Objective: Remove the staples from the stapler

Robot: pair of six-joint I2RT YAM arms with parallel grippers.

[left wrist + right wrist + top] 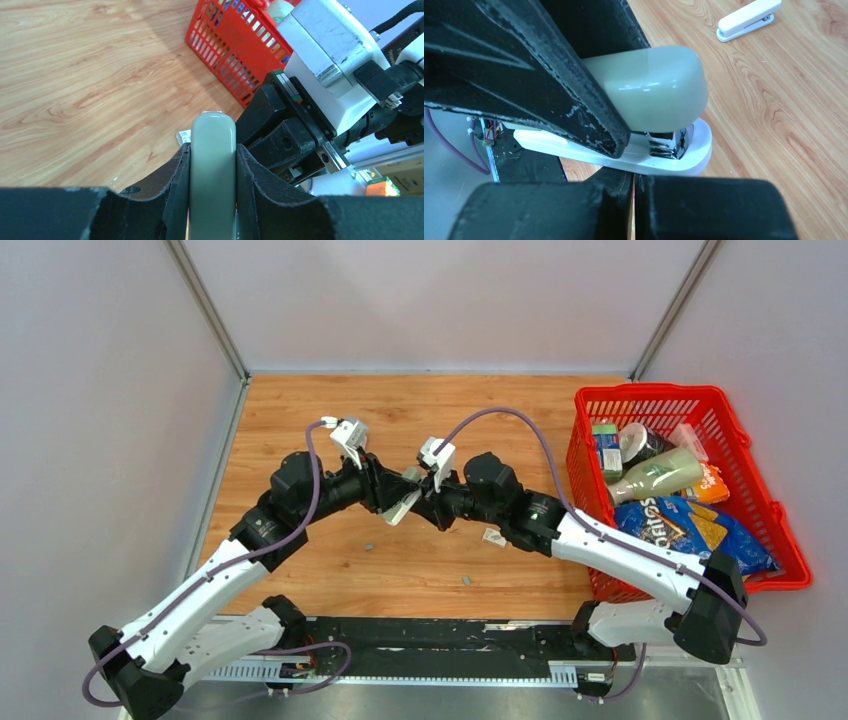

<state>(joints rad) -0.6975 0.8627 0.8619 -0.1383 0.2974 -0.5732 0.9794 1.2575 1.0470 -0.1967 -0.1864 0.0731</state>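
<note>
From where I stand, the two arms meet over the middle of the light wooden tabletop [300, 420]. The left gripper [212, 167] is clamped on a grey-green, round-nosed stapler with a white base [212, 132], one black finger pressed to each flank, holding it off the wood. The right gripper [634, 200] has its fingers pressed together on nothing. It sits just below the white base, and I cannot tell whether it touches. The staples [368, 546], tiny dark-grey bits, lie on bare wood in front of the arms, one near the left arm and one nearer the front edge. A small all-white stapler [749, 19] lies apart on the wood. A red plastic mesh basket [650, 390] fills the right edge. Open wood runs to the back and left walls.
</note>
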